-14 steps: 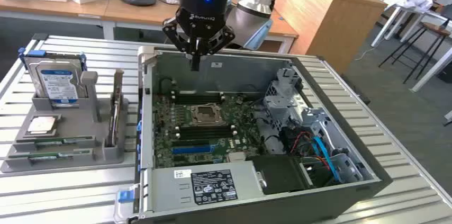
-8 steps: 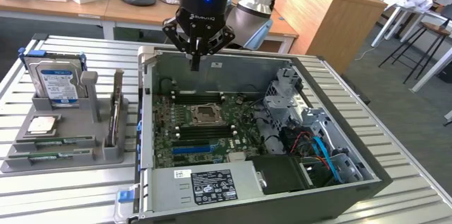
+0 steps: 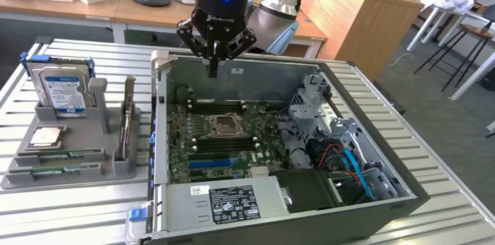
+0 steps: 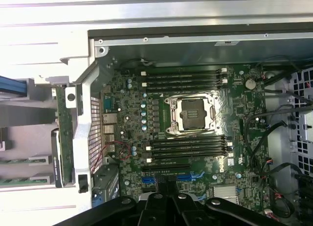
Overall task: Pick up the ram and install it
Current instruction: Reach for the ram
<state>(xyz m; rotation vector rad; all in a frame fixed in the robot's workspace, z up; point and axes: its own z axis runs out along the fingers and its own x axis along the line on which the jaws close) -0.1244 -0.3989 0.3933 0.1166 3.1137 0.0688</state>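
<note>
My hand [image 3: 212, 69] was closed, its fingers pressed together and pointing straight down. It hung over the inside of the open computer case [image 3: 160, 141]. Directly under me lay the motherboard [image 3: 224, 141], its processor socket [image 3: 224, 122] set between rows of dark memory slots [image 3: 220, 106].

The ram [image 3: 60, 155] was not near my hand. It lay flat outside the case, well apart from me toward the exterior view's left, past the case wall. It rested in a groove of the grey holder [image 3: 108, 171] on the slatted surface [image 3: 77, 222], with a second green stick [image 3: 50, 170] just beside it. Farther back on that holder an expansion card [image 3: 126, 117] stood upright, and beyond it stood the hard drive [image 3: 66, 91] with its blue-white label.
</note>
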